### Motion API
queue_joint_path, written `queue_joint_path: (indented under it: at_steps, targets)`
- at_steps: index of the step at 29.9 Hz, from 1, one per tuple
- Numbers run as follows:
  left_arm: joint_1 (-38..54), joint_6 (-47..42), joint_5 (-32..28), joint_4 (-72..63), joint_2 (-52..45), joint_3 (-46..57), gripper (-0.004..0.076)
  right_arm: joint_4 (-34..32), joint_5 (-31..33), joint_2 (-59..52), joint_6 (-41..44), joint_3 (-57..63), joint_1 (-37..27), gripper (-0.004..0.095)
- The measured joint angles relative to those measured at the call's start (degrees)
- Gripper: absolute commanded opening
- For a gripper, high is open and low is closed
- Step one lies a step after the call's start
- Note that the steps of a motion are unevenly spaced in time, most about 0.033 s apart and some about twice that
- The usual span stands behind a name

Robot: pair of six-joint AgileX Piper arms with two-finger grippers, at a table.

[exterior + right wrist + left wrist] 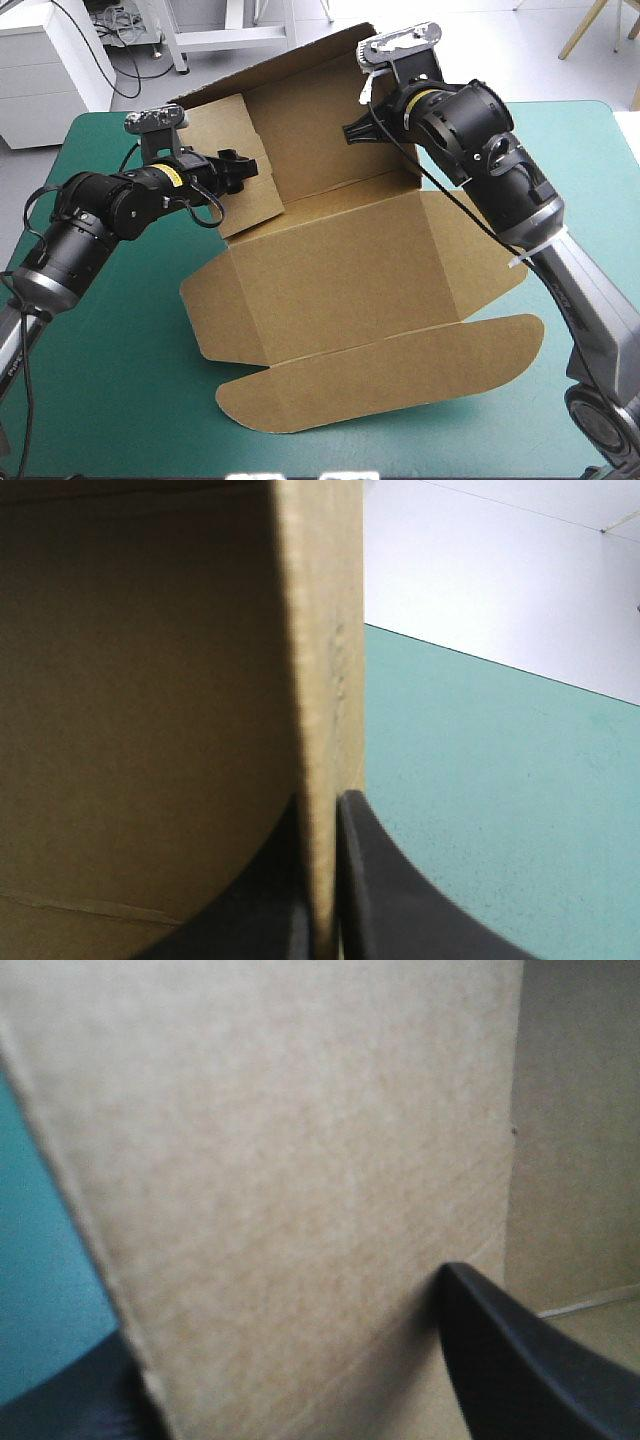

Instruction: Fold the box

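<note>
On the counter [90, 400]: the brown box [340, 270] sits at the middle of the teal-green cover; its rounded lid flap [400, 375] lies flat toward the near edge; its far wall [310, 120] stands raised
Left jaws: standing well apart at the box's left side flap [215, 125]; the flap's edge runs between the two black fingers [530, 1370]; no clamp on it
Right jaws: all but closed on the far wall's upper right edge; the board is pinched between the fingers [380, 900]; bare teal-green cover lies beside them
</note>
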Motion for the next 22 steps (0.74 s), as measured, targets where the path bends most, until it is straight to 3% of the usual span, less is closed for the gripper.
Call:
queue_joint_path:
  at_steps: [4,10,15,19,22]
  targets:
    - [0.0,-1.0,-0.39,0.5,0.75,0.0,-0.0005,-1.07,0.58,0.0,0.15,0.02,-0.12,-0.0004]
    - [0.11,-1.12,0.23,1.26,1.26,0.0,-0.001,-2.01,2.31,0.0,0.25,0.02,-0.23,-0.0004]
    - [-2.03,1.11,4.1,3.13,1.15,-1.29,-0.001,-1.61,6.51,-0.05,0.32,0.02,-0.23,-0.0004]
    - [-6.1,1.01,11.9,9.27,3.74,-7.67,-0.001,0.56,8.78,-0.31,0.37,-0.21,-1.89,-0.0004]
    - [-8.64,-0.11,20.27,14.67,8.48,-15.68,-0.001,7.73,8.78,-0.35,-0.97,0.07,-5.9,-0.0004]
